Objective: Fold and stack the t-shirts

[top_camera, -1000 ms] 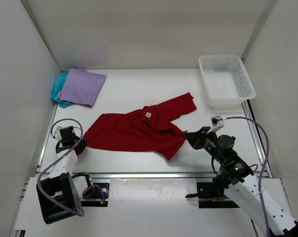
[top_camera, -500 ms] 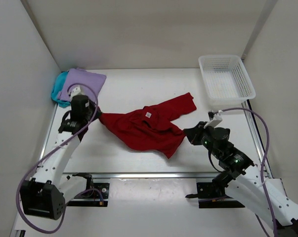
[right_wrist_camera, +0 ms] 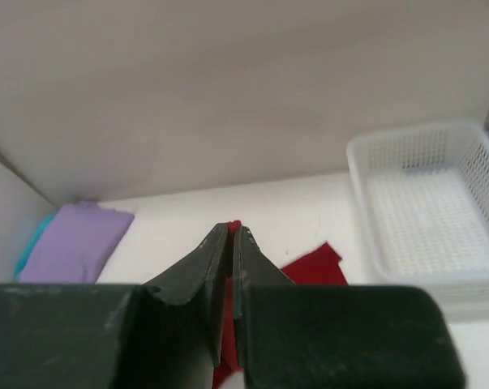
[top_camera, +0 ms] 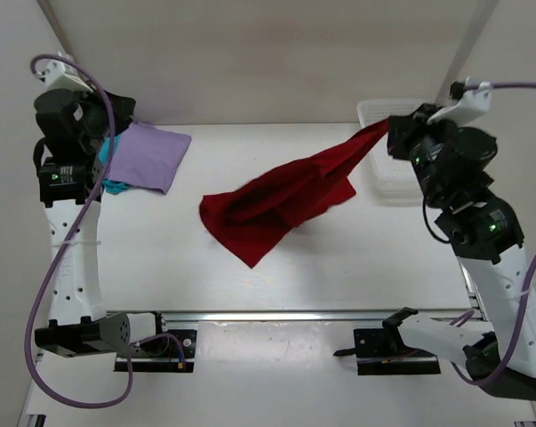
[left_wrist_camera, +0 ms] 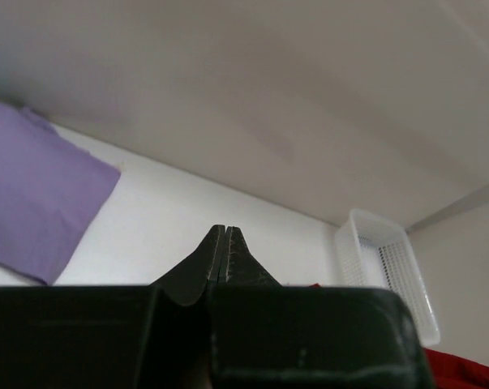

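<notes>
The deep red cloth t-shirt (top_camera: 276, 200) hangs from the right claw (right_wrist_camera: 231, 232); the left claw (left_wrist_camera: 225, 232) is free.

The low crumpled end of the red t-shirt is at the middle of the white desk (top_camera: 339, 267), touching it or just above, I cannot tell. From there its long axis climbs slanted to the far right, where the right claw is clamped on one corner. The left claw is pressed together on nothing, high at the far left, well apart from the cloth. The hanging end lies toward its side, so I judge this arm is the one to take it. Behind, the folded pale lavender t-shirt (top_camera: 148, 156) lies on the teal t-shirt (top_camera: 110, 182); the white plastic mesh basket (right_wrist_camera: 414, 132) stands far right.
</notes>
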You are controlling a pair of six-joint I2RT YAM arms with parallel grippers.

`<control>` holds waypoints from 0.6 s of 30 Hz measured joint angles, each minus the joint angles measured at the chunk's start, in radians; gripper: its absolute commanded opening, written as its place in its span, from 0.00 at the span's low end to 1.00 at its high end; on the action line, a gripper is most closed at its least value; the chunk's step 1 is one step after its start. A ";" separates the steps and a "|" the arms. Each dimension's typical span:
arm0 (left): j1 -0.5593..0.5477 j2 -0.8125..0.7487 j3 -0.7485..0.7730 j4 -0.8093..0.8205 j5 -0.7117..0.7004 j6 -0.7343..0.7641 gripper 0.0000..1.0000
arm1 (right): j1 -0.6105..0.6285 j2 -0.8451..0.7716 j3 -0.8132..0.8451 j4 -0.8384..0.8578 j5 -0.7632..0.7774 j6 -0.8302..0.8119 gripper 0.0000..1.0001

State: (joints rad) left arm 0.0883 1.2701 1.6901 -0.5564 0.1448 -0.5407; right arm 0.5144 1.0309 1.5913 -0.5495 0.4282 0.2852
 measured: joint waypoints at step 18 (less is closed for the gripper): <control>-0.270 0.160 -0.282 0.107 -0.106 0.010 0.06 | -0.284 0.620 0.477 -0.142 -0.315 -0.106 0.00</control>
State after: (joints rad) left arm -0.1818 1.4300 1.4086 -0.4496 0.0387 -0.5308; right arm 0.2302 1.6508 2.0686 -0.6910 0.1127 0.1787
